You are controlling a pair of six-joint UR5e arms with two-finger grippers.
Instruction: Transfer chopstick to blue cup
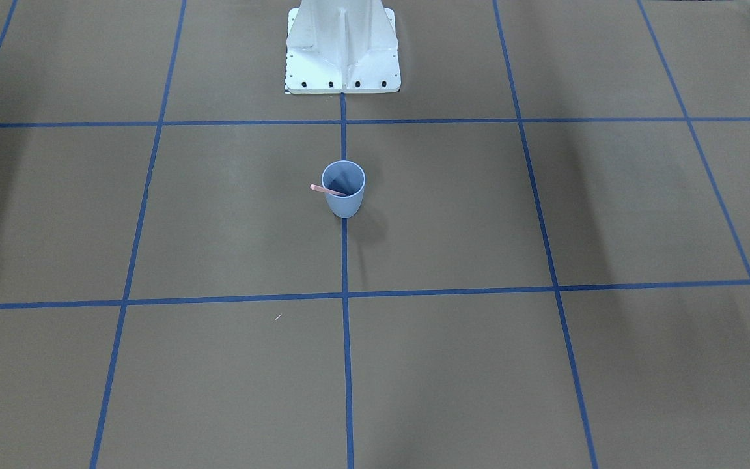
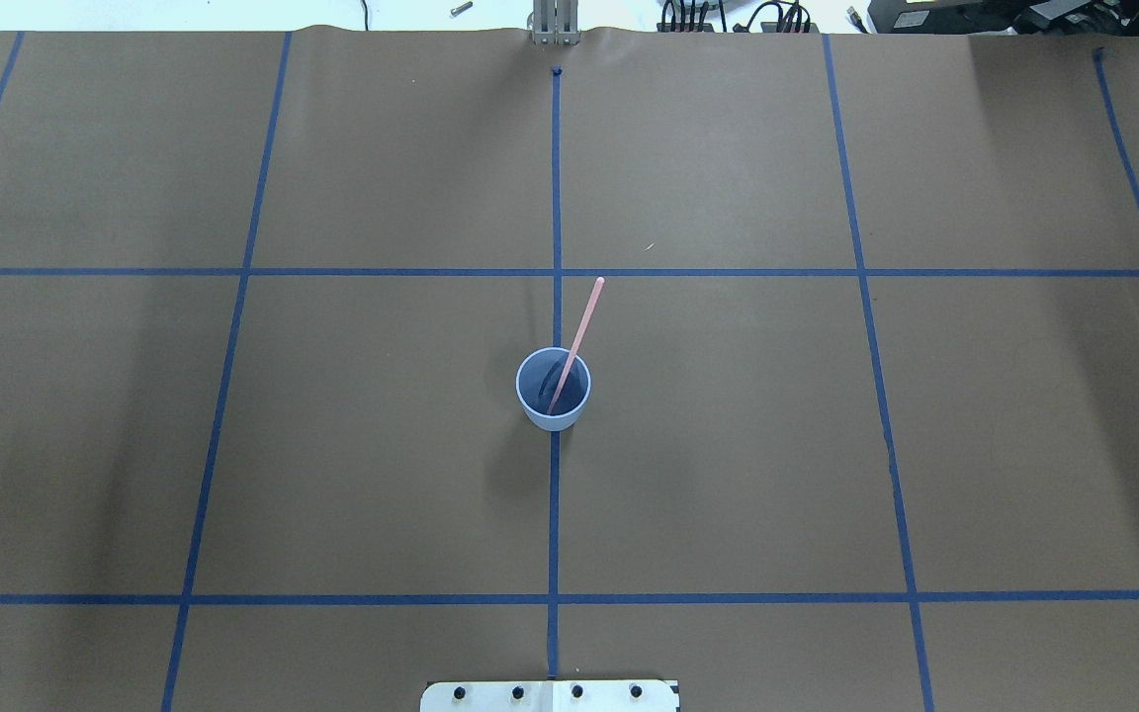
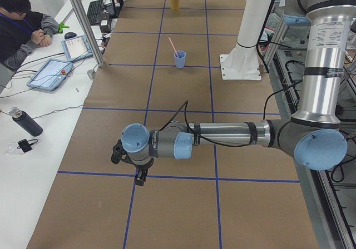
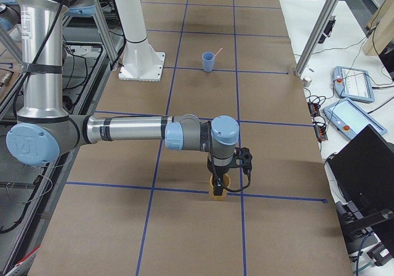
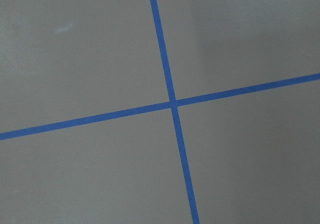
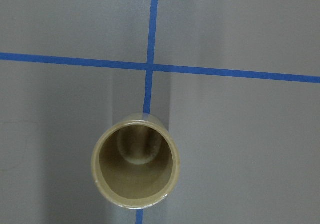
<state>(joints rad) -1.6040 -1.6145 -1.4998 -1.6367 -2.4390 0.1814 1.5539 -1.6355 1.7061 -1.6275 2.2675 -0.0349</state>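
At table's left end, my left gripper (image 3: 139, 178) hangs over bare tape crossing (image 5: 173, 103), nothing under it; fingers apart or together, cannot tell. At centre: blue cup (image 2: 555, 422) upright on middle tape line, chopstick (image 2: 579, 331) inside, tilted against rim, top end poking out toward far side. Transfer looks done. At right end, my right gripper (image 4: 220, 182) hangs above empty tan cup (image 6: 132, 181); finger state, cannot tell. Nothing left, I judge.

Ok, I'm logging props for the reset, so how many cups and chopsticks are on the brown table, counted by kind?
Cups: 2, the blue cup and a tan cup
Chopsticks: 1, the chopstick, leaning in the blue cup
Total: 3
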